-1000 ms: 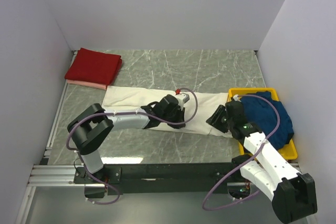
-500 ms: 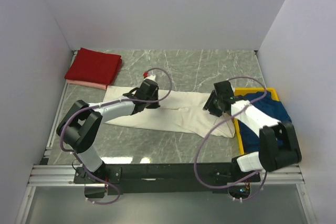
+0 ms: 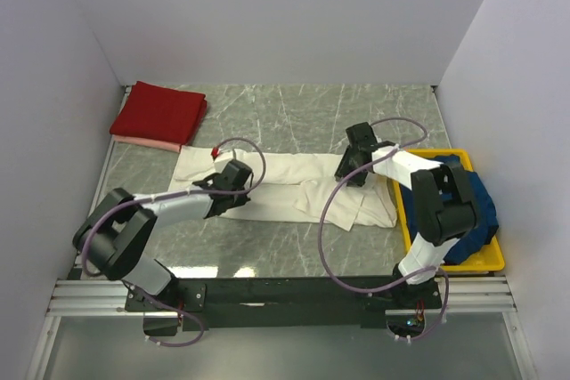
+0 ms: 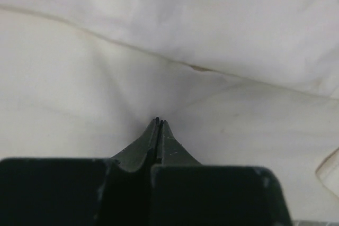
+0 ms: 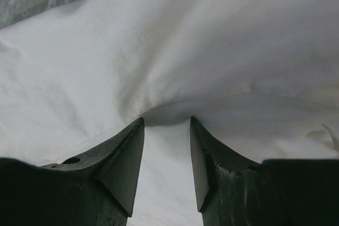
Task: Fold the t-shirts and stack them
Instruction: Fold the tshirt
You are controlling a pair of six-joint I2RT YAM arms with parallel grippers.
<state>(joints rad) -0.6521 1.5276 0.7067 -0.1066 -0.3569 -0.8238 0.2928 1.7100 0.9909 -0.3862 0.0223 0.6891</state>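
Here we see the large cream cloth t-shirt [image 3: 285, 189] lying in a rumpled band across the grey marble bench [image 3: 312, 117]. Our left tool [image 4: 159, 121] nips its fabric, jaws pressed together; our right tool [image 5: 167, 121] stands fairly wide, jaws astride a raised fold.

Lab cell: white partition walls [image 3: 267, 15]

Seven things, three kinds.
Four shirts, one each: cream [image 3: 285, 171], red [image 3: 160, 113], pink [image 3: 151, 142], navy [image 3: 481, 206]; one yellow bin [image 3: 419, 154]; two grippers, left [image 4: 159, 121] and right [image 5: 167, 123].
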